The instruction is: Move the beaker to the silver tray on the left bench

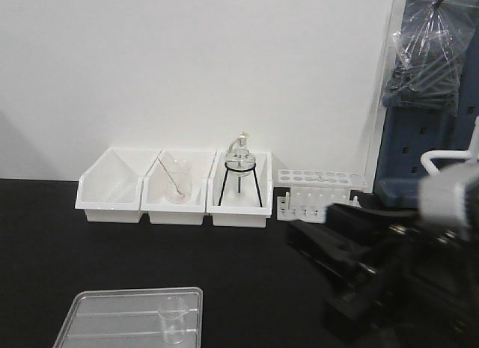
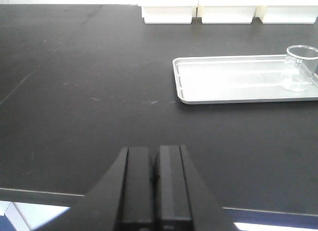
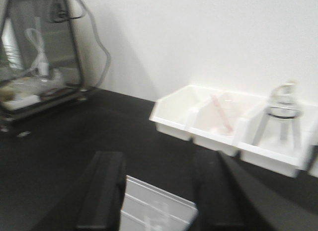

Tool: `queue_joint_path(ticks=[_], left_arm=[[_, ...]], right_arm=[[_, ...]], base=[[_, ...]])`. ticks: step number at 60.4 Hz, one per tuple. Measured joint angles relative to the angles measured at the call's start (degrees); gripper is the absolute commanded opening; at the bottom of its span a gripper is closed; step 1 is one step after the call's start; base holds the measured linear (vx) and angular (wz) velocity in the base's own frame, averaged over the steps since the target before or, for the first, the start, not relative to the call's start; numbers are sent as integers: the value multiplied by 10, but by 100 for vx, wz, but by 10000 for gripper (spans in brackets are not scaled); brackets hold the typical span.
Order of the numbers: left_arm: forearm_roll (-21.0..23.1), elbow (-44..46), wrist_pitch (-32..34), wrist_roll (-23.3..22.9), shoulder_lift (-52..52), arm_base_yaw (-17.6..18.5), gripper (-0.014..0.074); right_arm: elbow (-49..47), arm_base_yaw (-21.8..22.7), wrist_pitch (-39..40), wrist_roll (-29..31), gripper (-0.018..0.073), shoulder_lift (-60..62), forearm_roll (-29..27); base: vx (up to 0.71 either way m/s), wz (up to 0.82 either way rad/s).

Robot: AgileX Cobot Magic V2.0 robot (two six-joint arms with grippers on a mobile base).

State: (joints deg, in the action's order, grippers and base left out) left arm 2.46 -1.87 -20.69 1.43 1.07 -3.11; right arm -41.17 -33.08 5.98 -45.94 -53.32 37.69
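White wall is seen behind the matte black surface, with three white bins along the back. At the 6 o'clock edge of the front view the silver tray lies flat, and the beaker stands upright inside it, toward its right side. The placing step is judged done; only withdrawal appears to remain. The left end effector is seen with its fingers pressed together on nothing, low over bare surface, well apart from the tray at its 2 o'clock. The right end effector is partly open and empty, high up and well to the right of the tray. Next, a clean retreat is called for, with the glass left unbumped.
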Motion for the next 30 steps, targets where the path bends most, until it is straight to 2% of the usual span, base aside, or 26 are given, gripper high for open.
queue_joint_path(ticks=[7,10,14,15,21,30], left_arm=[[0,0,0,0,0,0,1],[0,0,0,0,0,0,1],[0,0,0,0,0,0,1],[0,0,0,0,0,0,1],[0,0,0,0,0,0,1],[0,0,0,0,0,0,1]], right_arm=[[68,31,-37,166,111,115,-124],[107,65,-44,231,53,164,-185],[154,106,-43,287,-18,229,-240],[171,127,-40,311,-17,257,-263],[251,197,-30,379,-17,347,-308],[369,285,-30,446,-15,459,-322]], base=[[0,0],[0,0],[0,0],[0,0],[0,0],[0,0]])
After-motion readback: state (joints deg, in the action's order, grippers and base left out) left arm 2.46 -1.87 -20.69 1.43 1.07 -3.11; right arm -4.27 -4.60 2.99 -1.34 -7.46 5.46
